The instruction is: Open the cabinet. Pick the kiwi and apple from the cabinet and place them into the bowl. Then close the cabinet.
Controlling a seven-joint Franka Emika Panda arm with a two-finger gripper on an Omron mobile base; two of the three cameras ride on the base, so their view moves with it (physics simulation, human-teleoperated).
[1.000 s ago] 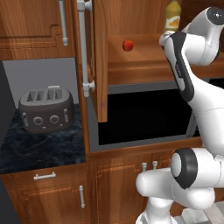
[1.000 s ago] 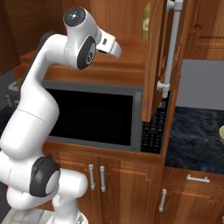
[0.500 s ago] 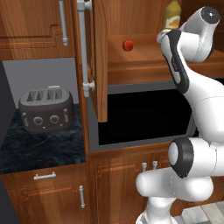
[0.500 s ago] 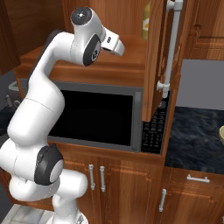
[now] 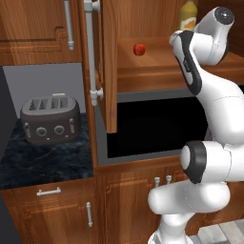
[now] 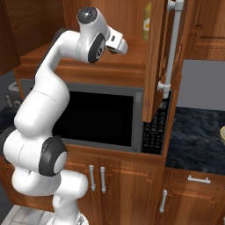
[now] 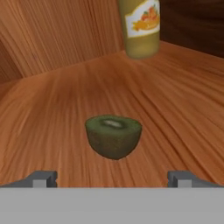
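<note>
The cabinet [image 5: 110, 71] stands with its door swung open, also seen edge-on in the right base view [image 6: 154, 66]. On its wooden shelf [image 7: 43, 109] a brown-green kiwi [image 7: 113, 136] lies cut face up, just ahead of my open gripper [image 7: 112, 178] and centred between the fingertips [image 7: 43, 178]. Nothing is between the jaws. The small red apple [image 5: 139, 49] rests further left on the same shelf. My hand [image 6: 117, 44] reaches into the cabinet from the front. A sliver of the cream bowl [image 6: 223, 134] shows on the counter at the far right edge.
A tall yellow bottle [image 7: 140, 26] stands on the shelf behind the kiwi, also visible at the cabinet's right [image 5: 188, 16]. Below the cabinet sits a black microwave [image 5: 157, 124]. A grey toaster [image 5: 50, 119] is on the dark counter to the left.
The arm has stretched up and forward, carrying the hand a little deeper into the cabinet. The gripper stayed open and the fruit has not moved.
</note>
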